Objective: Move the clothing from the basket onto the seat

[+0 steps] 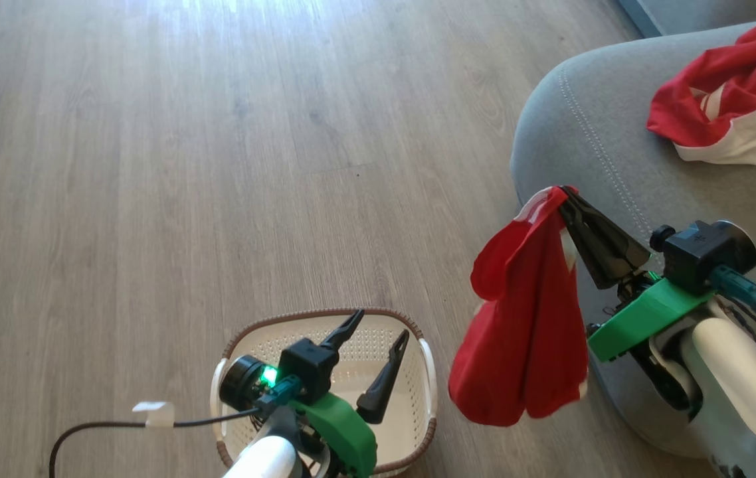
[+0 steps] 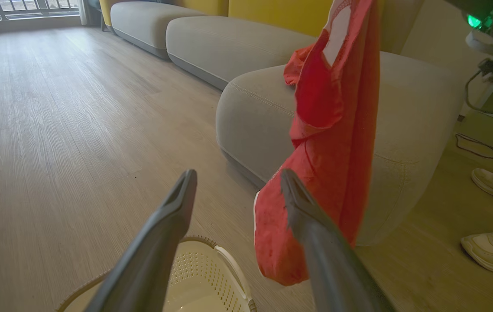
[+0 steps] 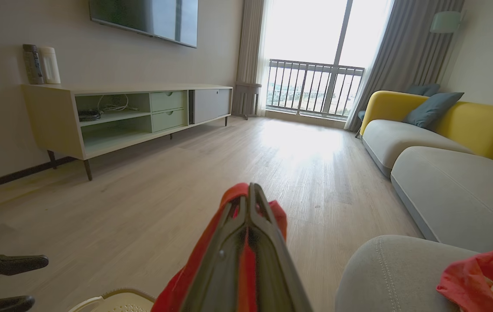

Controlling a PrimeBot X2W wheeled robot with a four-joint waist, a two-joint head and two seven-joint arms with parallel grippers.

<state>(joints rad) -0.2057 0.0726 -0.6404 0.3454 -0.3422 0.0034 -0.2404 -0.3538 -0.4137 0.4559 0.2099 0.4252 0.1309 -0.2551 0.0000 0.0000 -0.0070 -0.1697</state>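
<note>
Over the floor (image 1: 152, 166) beside the seat (image 1: 590, 133), red clothing (image 1: 524, 318) hangs from the clamped right hand (image 1: 563, 194)

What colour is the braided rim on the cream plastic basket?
Brown braided rim, clearest in head view.

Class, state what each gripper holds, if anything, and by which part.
The right gripper pinches a red garment by its top edge; the rest hangs free. The left gripper is open, holding nothing.

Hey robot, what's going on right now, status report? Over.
Right gripper shut on one red garment, hanging beside the seat. Left gripper open above the basket. Other garment lying on the seat. Nothing blocking.
</note>
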